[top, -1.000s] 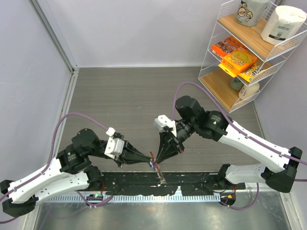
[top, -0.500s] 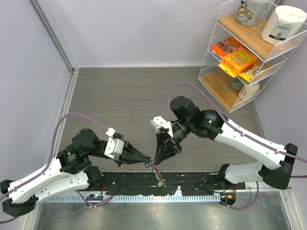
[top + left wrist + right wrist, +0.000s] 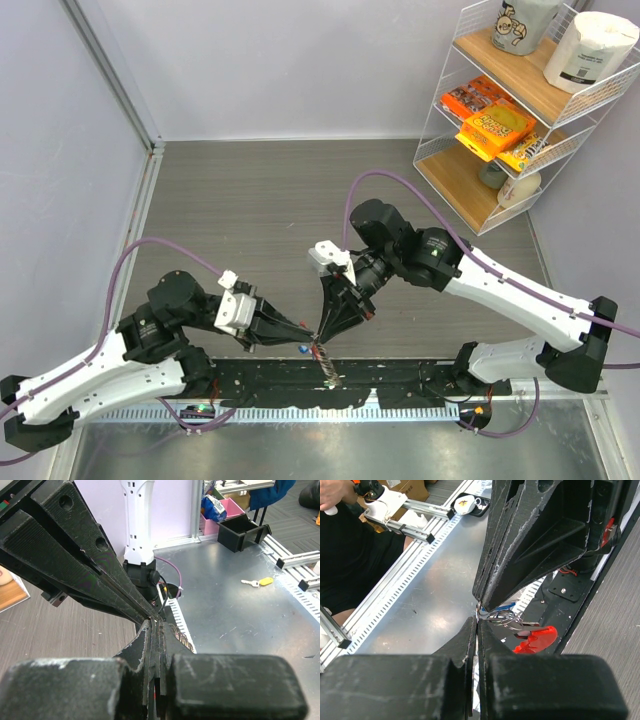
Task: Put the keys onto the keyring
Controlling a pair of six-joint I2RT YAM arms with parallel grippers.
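Both grippers meet tip to tip above the near edge of the table. My right gripper (image 3: pixel 322 338) (image 3: pixel 477 622) is shut on the silvery ring (image 3: pixel 502 616) of the keyring (image 3: pixel 322 356). Its red clip (image 3: pixel 536 639) and chain (image 3: pixel 182 635) hang below. My left gripper (image 3: pixel 303 336) (image 3: pixel 156 625) is shut too. A key's blue head (image 3: pixel 507 606) (image 3: pixel 302 349) pokes out beside the left fingertips (image 3: pixel 487 592), right at the ring. How far the key sits on the ring is hidden by the fingers.
A wire shelf (image 3: pixel 520 110) with snack packs and a paper roll stands at the back right. The black base rail (image 3: pixel 330 385) runs just below the grippers. A yellow-headed key (image 3: pixel 264 581) lies on the metal bench beyond the table edge.
The right gripper has moved slightly left toward the left gripper. The blue key head has shifted a little left, and the keyring hangs more directly under the right fingertips.
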